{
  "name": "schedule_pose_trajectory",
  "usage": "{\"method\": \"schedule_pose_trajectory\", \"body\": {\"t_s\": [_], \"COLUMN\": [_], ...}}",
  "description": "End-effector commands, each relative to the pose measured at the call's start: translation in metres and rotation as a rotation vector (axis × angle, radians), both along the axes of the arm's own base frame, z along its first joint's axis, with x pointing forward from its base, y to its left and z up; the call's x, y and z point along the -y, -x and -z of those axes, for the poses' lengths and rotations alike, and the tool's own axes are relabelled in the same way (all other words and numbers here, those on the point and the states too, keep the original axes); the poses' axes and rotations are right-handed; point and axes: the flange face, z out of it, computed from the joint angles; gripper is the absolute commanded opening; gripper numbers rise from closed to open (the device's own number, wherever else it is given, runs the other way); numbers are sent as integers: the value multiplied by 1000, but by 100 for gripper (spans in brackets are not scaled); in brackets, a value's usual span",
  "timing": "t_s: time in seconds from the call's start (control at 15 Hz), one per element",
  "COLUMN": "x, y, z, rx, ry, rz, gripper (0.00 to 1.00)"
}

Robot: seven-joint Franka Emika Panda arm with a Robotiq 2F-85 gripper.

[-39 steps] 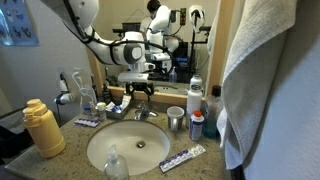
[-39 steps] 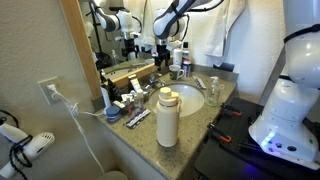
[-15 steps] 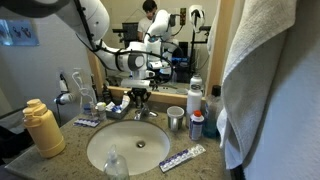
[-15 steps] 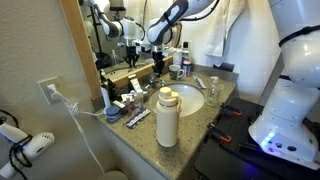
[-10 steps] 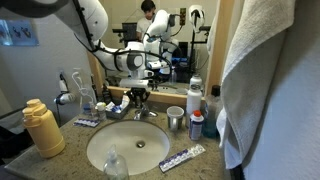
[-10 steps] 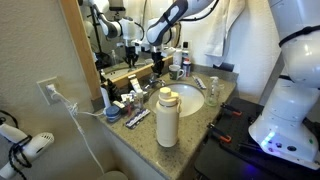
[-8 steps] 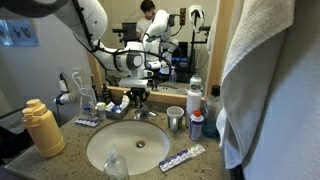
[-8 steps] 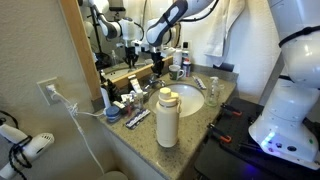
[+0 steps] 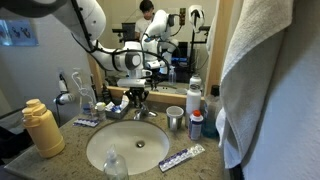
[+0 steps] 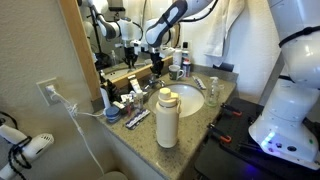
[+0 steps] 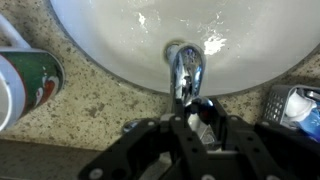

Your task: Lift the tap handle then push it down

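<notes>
The tap handle (image 11: 203, 108), a small shiny chrome lever, sits at the back of the short silver faucet (image 11: 186, 68) behind the oval white sink (image 11: 120, 45). In the wrist view my gripper (image 11: 198, 116) is shut on the handle, with a black finger on either side of it. In both exterior views the gripper (image 9: 138, 95) (image 10: 157, 67) hangs straight down over the faucet (image 9: 141, 110) at the back rim of the sink (image 9: 105, 150) (image 10: 195, 103). The fingers hide most of the handle there.
A yellow bottle (image 9: 40, 128) (image 10: 166, 116) stands at the counter's front corner. A mug (image 9: 176, 120), bottles (image 9: 196, 118) and a toothpaste tube (image 9: 183, 158) lie beside the sink. A grey towel (image 9: 270, 80) hangs close by. The mirror is right behind the faucet. The mug (image 11: 28, 85) stands beside the tap.
The gripper came down from above the faucet onto the tap handle. Its fingers have closed.
</notes>
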Motion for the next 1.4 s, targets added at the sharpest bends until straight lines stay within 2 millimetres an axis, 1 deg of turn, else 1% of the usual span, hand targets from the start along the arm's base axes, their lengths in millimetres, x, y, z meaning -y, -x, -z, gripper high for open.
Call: {"method": "schedule_pose_trajectory", "body": {"t_s": [0.0,0.4,0.8,1.33], "x": [-50,-53,-55,-59], "y": [18,18,19,18], "z": [9,8,11,7], "rx": [-66,-67,-82,-72], "ry": [-60,-116,-163,-223], "rz": [26,80,145,169], "gripper": [7,7,7,7]}}
